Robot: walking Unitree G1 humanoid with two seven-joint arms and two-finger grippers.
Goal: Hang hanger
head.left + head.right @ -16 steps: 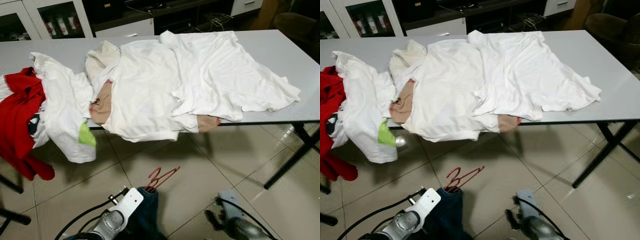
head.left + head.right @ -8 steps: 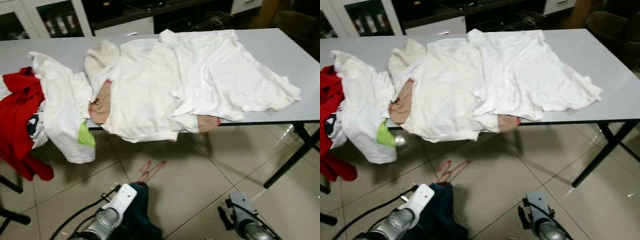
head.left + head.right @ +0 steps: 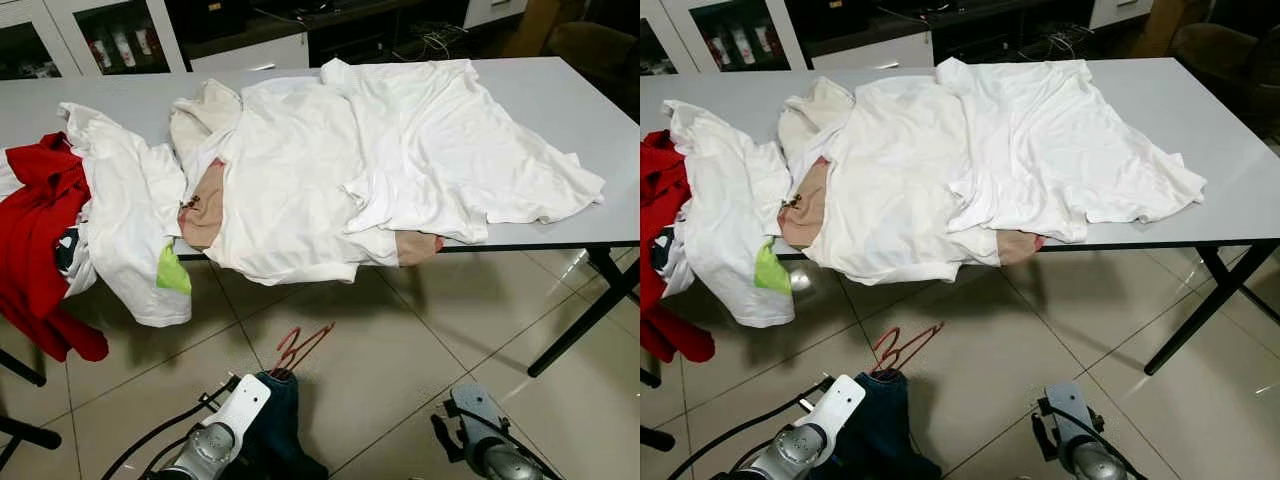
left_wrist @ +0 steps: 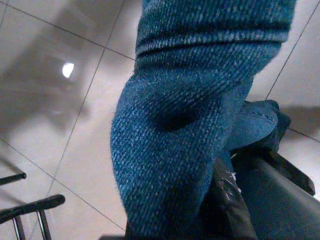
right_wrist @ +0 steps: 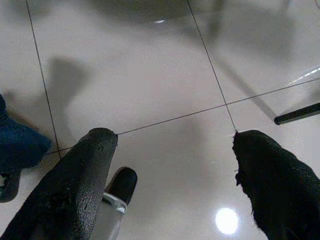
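Observation:
A red wire hanger (image 3: pixel 299 346) sticks up out of a pair of blue jeans (image 3: pixel 277 432) that hang low over the tiled floor, in front of the table. My left gripper (image 3: pixel 256 404) is shut on the denim; in the left wrist view the jeans (image 4: pixel 185 115) fill the middle, with one black finger (image 4: pixel 239 209) pressed against the cloth. My right gripper (image 5: pixel 175 170) is open over bare floor tiles, with nothing between its fingers (image 5: pixel 82 180). Its arm (image 3: pixel 482 445) is low on the right.
A grey table (image 3: pixel 590 110) stands ahead, piled with white garments (image 3: pixel 330 160), some drooping over the near edge. A red garment (image 3: pixel 35 250) hangs at its left end. Black table legs (image 3: pixel 585 320) slant on the right. A black chair base (image 3: pixel 25 432) lies at the left.
The hanger and jeans have shifted a little to the left and nearer the table. The right arm has moved slightly right. The view shook in between.

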